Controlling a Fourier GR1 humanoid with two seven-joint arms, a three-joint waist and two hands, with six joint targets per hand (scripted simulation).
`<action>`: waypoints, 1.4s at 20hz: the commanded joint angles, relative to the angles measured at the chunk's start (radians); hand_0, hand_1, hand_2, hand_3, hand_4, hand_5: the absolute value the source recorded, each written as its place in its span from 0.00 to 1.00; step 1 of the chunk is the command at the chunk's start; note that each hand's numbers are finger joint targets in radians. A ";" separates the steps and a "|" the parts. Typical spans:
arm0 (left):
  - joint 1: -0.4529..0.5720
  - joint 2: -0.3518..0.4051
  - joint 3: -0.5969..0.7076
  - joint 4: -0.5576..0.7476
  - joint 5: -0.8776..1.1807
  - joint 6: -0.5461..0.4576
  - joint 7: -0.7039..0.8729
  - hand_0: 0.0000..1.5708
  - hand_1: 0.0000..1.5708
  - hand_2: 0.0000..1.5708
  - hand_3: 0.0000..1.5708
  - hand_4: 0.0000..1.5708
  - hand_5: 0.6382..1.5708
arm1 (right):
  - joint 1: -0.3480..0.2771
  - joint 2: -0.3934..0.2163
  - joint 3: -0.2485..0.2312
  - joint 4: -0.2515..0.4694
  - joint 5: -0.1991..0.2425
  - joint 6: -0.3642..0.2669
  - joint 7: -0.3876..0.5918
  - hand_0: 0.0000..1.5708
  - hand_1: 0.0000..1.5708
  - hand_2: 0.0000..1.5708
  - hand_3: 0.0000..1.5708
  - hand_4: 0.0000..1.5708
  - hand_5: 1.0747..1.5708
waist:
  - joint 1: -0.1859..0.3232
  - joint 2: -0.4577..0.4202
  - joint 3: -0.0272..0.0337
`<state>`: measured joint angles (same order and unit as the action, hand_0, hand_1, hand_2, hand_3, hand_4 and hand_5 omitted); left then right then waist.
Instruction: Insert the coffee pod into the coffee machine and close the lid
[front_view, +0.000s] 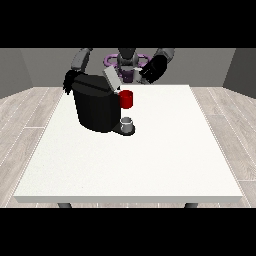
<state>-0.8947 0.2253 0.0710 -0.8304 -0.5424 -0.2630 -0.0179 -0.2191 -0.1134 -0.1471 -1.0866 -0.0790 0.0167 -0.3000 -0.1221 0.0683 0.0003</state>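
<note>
on the white table (150, 160), a black coffee machine (95, 107) without readable writing

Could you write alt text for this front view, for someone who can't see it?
A black coffee machine with its lid raised stands on a white table, a small cup under its red part. A robot behind it holds both hands near the machine.

Coffee machine (95, 107) on table (150, 165), cup (127, 123) at its base.

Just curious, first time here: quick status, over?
Hand at view's right raised, empty; hand at view's left behind coffee machine. Lid up. Pod visible. Cup underneath.
</note>
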 joint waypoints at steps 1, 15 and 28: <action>-0.078 0.000 0.034 0.006 0.023 -0.022 0.085 0.95 0.95 0.93 0.79 0.40 1.00 | -0.007 -0.027 -0.003 0.001 -0.013 0.041 0.003 0.00 0.00 0.00 0.00 0.14 1.00 | -0.043 0.006 -0.0001; -0.188 0.143 0.162 0.111 0.062 0.045 0.007 0.95 0.95 0.94 0.90 0.38 1.00 | -0.097 -0.002 0.073 -0.059 -0.018 0.143 -0.050 0.00 0.00 0.00 0.00 0.10 1.00 | -0.127 0.198 -0.0005; -0.299 0.247 0.163 0.154 0.038 0.021 0.008 0.91 0.91 0.95 0.90 0.43 1.00 | -0.226 -0.046 0.032 -0.001 -0.010 0.120 -0.036 0.00 0.00 0.00 0.00 0.16 1.00 | -0.162 0.323 -0.0006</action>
<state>-1.1787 0.4321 0.2322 -0.7180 -0.4868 -0.2506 0.0207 -0.4067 -0.1599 -0.1257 -1.0519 -0.0908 0.1464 -0.3880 -0.2512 0.3559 0.0010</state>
